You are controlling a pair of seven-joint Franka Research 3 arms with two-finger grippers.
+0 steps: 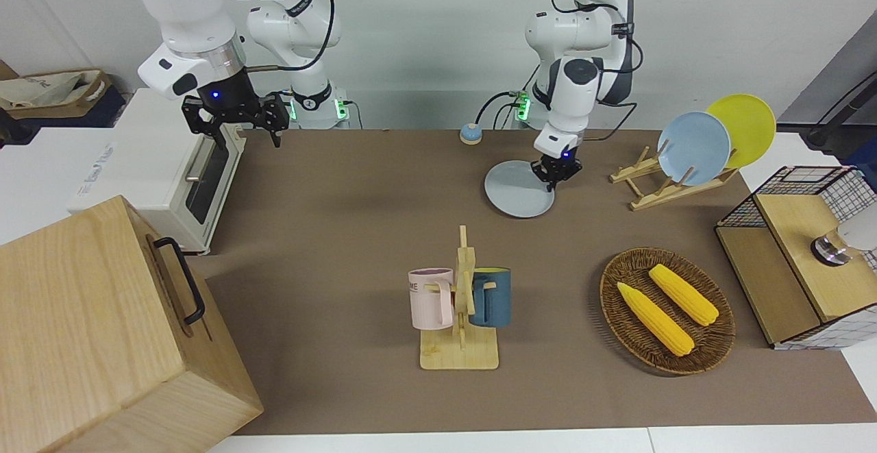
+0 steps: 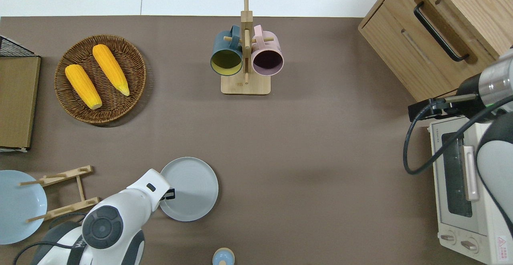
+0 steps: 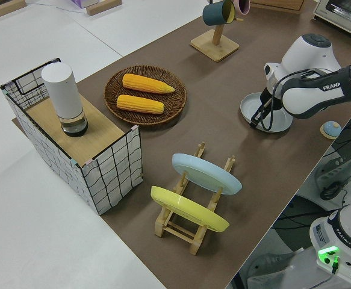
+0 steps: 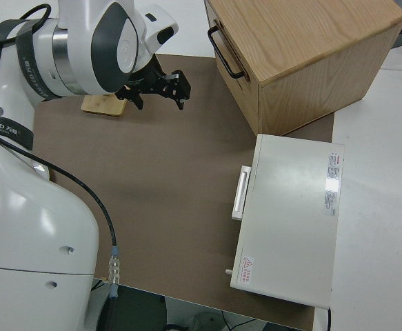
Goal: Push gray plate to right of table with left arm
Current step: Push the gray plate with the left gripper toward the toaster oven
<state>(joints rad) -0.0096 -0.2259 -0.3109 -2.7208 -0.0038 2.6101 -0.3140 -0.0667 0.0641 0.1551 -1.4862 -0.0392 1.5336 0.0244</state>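
The gray plate [image 1: 519,189] [image 2: 190,189] [image 3: 265,111] lies flat on the brown table [image 1: 342,234], in the row nearest the robots and a little toward the left arm's end from the middle. My left gripper [image 1: 556,172] [image 2: 170,194] [image 3: 256,117] is down at the plate's rim, on the edge that faces the left arm's end of the table, and it touches the rim. My right arm is parked with its gripper [image 1: 240,118] [image 4: 158,88] open and empty.
A wooden rack [image 1: 658,182] holding a sky-blue and a yellow plate stands toward the left arm's end. A corn basket [image 1: 668,309], mug tree [image 1: 459,302] and wire crate [image 1: 801,268] lie farther out. A small bell [image 1: 470,133], toaster oven [image 1: 199,179] and wooden cabinet [image 1: 103,329] are also here.
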